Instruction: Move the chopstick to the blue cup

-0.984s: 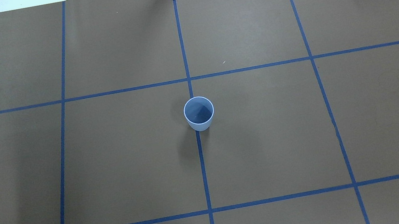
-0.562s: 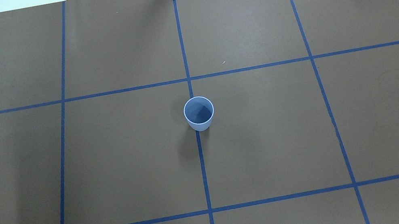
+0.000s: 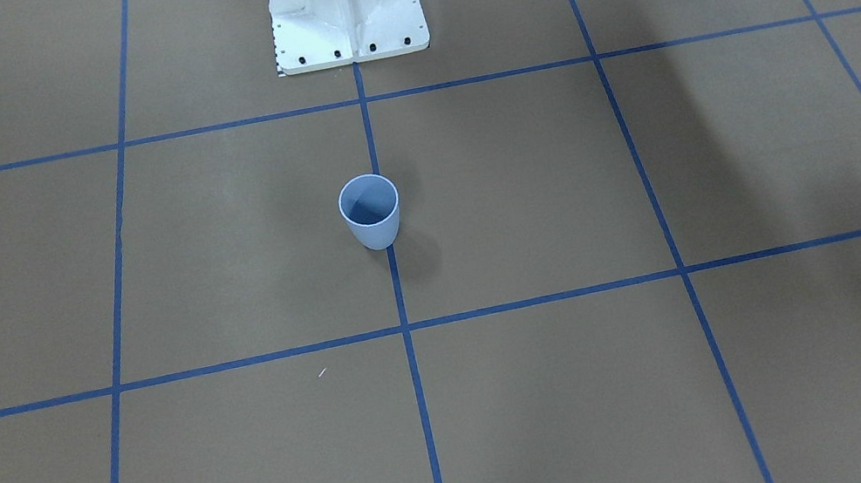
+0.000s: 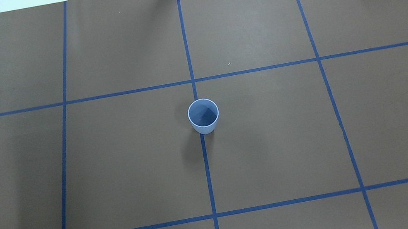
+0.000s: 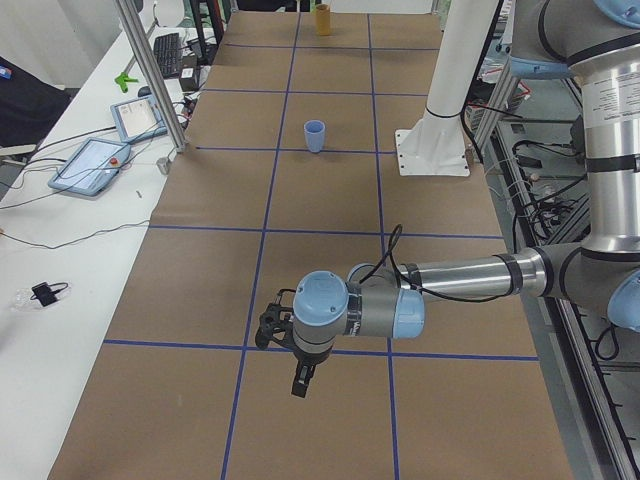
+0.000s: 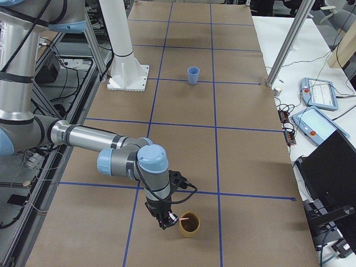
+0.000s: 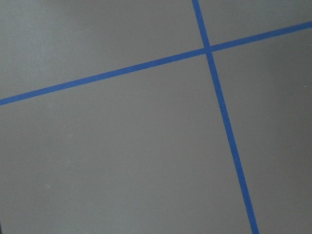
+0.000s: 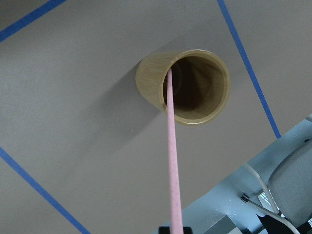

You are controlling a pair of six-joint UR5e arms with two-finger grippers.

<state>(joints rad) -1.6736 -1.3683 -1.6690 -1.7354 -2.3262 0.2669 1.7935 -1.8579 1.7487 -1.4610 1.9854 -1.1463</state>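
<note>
The blue cup (image 4: 204, 122) stands upright and empty at the table's middle on the centre tape line; it also shows in the front view (image 3: 374, 234) and both side views (image 5: 315, 136) (image 6: 193, 75). The pink chopstick (image 8: 171, 146) runs from my right gripper (image 6: 165, 222) down into a tan cup (image 8: 151, 83) at the table's right end. In the right wrist view the stick comes out from between the gripper's tips, so the gripper looks shut on it. My left gripper (image 5: 300, 385) hangs over bare table at the left end; I cannot tell if it is open or shut.
The tan cup (image 6: 189, 224) stands upright near the right end. The white robot base (image 3: 344, 0) stands on the near side of the blue cup. Blue tape lines grid the brown table cover. Tablets and cables lie on the white bench (image 5: 95, 165) beyond the table's far edge.
</note>
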